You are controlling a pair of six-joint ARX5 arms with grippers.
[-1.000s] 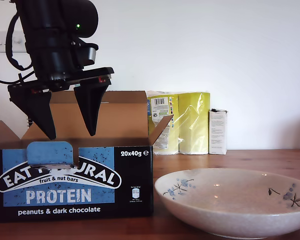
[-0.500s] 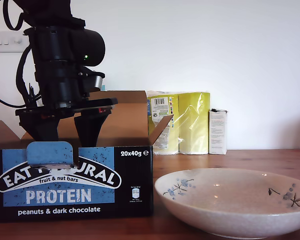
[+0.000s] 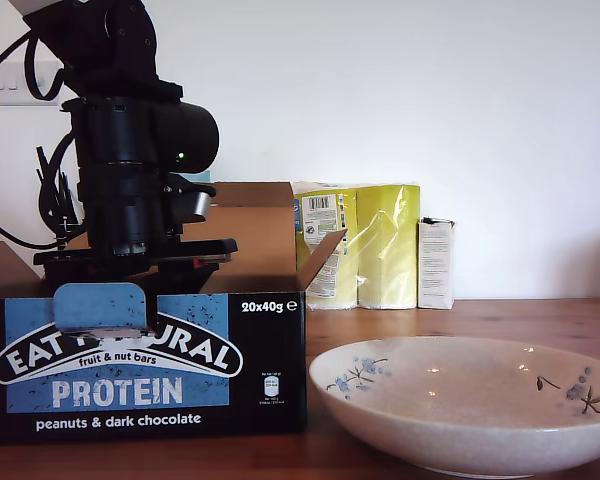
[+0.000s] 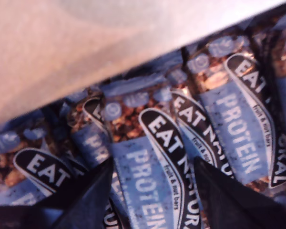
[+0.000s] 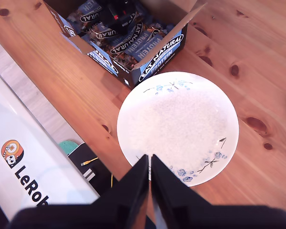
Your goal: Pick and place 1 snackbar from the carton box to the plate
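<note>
The bench (image 3: 500, 315) is bare wood and carries everything. In the exterior view the carton box (image 3: 150, 365) stands at about 8 o'clock, flaps up, print side to the camera. The plate (image 3: 460, 400) sits at roughly 4 o'clock in that view, just beside the box's near corner; whether the two touch I cannot tell. In the second wrist view the plate's bare speckled face (image 5: 178, 126) shows, with blue flowers near the rim.

Behind, near 2 o'clock in the exterior view, stands a yellow wrapped pack (image 3: 360, 245), with a small white box (image 3: 436, 263) just beside it.

My first pincer (image 4: 155, 191) is down inside the carton box; in the exterior view only the arm's body (image 3: 130, 180) shows above the box wall. Its two dark fingers (image 4: 93, 195) stand well apart, one on each side of a snackbar (image 4: 148, 176) in blue-and-black wrapper marked PROTEIN. The bar lies among many like it, overlapping, inside the box. I cannot tell whether the fingers touch the wrapper; nothing is clamped.

My second pincer (image 5: 150, 191) hangs high over the plate's edge, fingers (image 5: 133, 188) pressed together with only a thin slit between, holding nothing.
</note>
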